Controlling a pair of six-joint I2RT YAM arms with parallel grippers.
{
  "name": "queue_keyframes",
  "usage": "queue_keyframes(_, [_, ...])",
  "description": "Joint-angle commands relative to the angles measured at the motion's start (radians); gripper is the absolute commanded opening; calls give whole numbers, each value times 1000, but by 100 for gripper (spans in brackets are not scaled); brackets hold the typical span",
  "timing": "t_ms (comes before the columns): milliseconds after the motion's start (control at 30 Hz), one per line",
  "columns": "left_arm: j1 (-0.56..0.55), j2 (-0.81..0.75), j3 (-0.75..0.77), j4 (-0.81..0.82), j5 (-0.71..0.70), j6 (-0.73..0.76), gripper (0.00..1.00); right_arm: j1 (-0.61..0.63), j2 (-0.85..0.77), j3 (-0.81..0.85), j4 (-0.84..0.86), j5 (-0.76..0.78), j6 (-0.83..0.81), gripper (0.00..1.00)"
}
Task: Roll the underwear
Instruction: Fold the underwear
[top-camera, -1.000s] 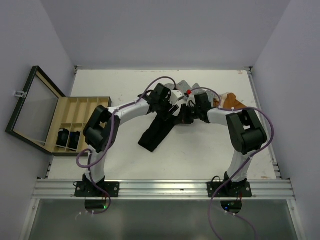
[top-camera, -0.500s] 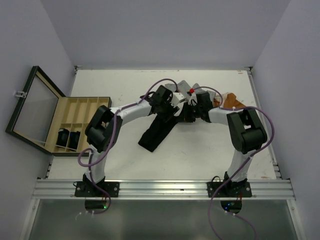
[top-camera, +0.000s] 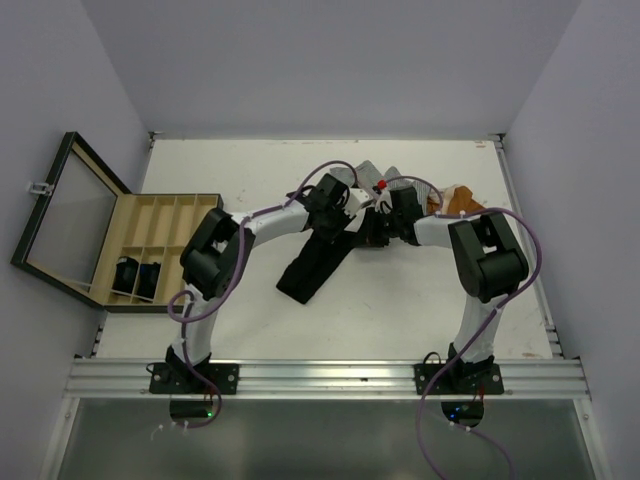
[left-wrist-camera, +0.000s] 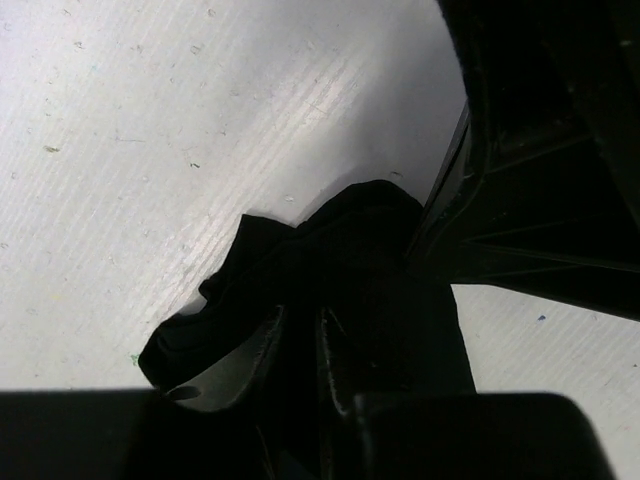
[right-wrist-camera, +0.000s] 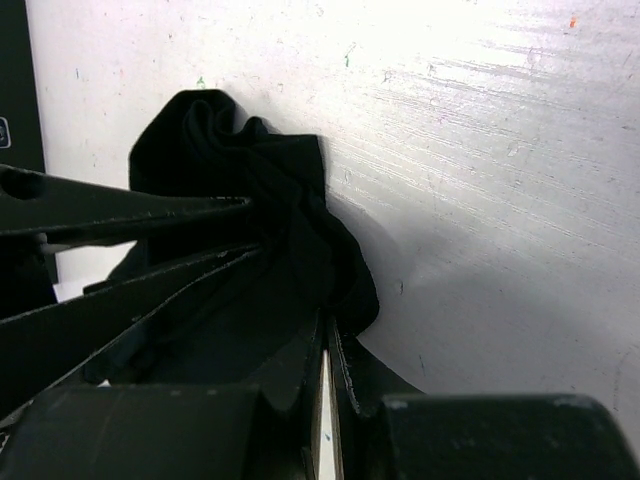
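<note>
A big white table (top-camera: 400, 320) is filling most of the top view. At its left edge a wooden box (top-camera: 165, 222) is sitting open, and its glass lid (top-camera: 65, 215) is leaning back out to the left. The left arm (top-camera: 215, 250) and the right arm (top-camera: 485, 255) are both reaching to the far middle of the table, and their ends are meeting there, just beside each other.

The black underwear (top-camera: 310, 268) is lying in the middle of the table as a long dark strip. It is running from the spot where the arms meet down toward the near left. The orange-brown underwear (top-camera: 462, 203) is resting farther right, partly under the right arm. The grey striped underwear (top-camera: 365, 175) is peeking out just behind the two grippers. Two small black bundles (top-camera: 140, 275) are sitting side by side in the near part of the box.

The left gripper (top-camera: 338, 218) is pinching the far end of the black strip. In its own camera its fingers (left-wrist-camera: 265, 350) are sitting close together, with bunched black cloth (left-wrist-camera: 330, 260) between them. The right gripper (top-camera: 375, 228) is pinching the same end. Its fingers (right-wrist-camera: 345, 365) are almost touching, with only a thin bright line between them, and the cloth (right-wrist-camera: 260, 190) is bunching up at the tips.
</note>
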Motion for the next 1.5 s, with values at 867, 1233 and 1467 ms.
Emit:
queue_keyframes(867, [-44, -94, 28, -33, 122, -57, 0, -3, 12, 2, 41, 11, -11, 9])
queue_keyframes(1233, [-48, -5, 25, 30, 91, -54, 0, -3, -19, -8, 21, -2, -15, 10])
queue_keyframes(1467, [-38, 14, 27, 45, 97, -59, 8, -5, -75, -17, -25, -9, -20, 12])
